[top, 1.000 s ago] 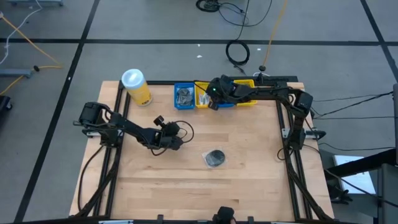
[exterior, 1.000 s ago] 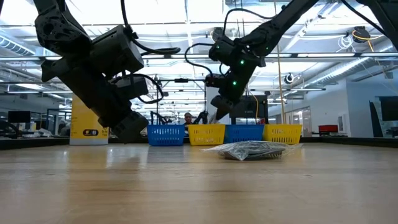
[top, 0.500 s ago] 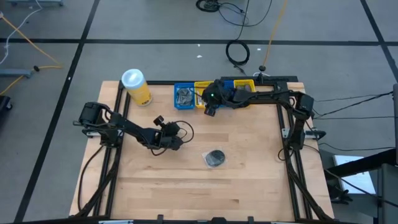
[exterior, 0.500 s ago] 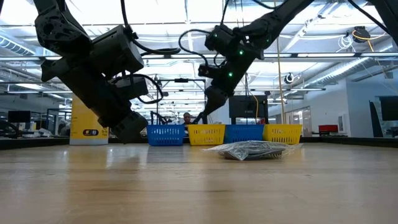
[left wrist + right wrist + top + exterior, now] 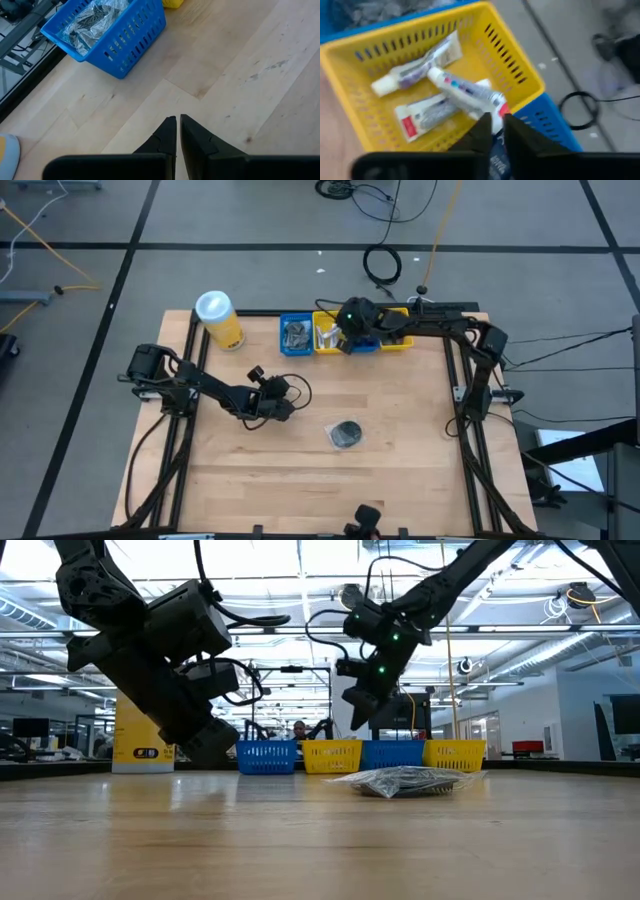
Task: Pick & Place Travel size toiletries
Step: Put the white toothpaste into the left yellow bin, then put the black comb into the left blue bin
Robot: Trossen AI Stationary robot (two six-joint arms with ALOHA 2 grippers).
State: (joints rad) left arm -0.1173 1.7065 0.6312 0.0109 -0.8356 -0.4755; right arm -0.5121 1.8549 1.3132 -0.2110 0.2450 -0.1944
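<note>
Three white tubes with red marks (image 5: 440, 90) lie in a yellow bin (image 5: 515, 65) at the table's far edge; the top one (image 5: 467, 91) rests across the other two. My right gripper (image 5: 497, 122) hangs above this bin (image 5: 327, 337), shut, with that tube's red end just beyond its fingertips. A crinkled clear packet of dark toiletries (image 5: 346, 434) lies mid-table (image 5: 405, 782). My left gripper (image 5: 280, 408) waits shut over bare wood (image 5: 177, 122), left of the packet.
Four bins stand in a row at the far edge: blue (image 5: 295, 333) with silvery packets (image 5: 95, 22), yellow, blue (image 5: 392, 754), yellow (image 5: 400, 342). A yellow canister with a white lid (image 5: 220, 320) stands at the far left. Bare wood lies across the near half.
My right gripper swung a little toward the near left, out from over the bins, then came back over the yellow bin. The white tubes now show uncovered in that bin in the high view. My left arm kept still.
</note>
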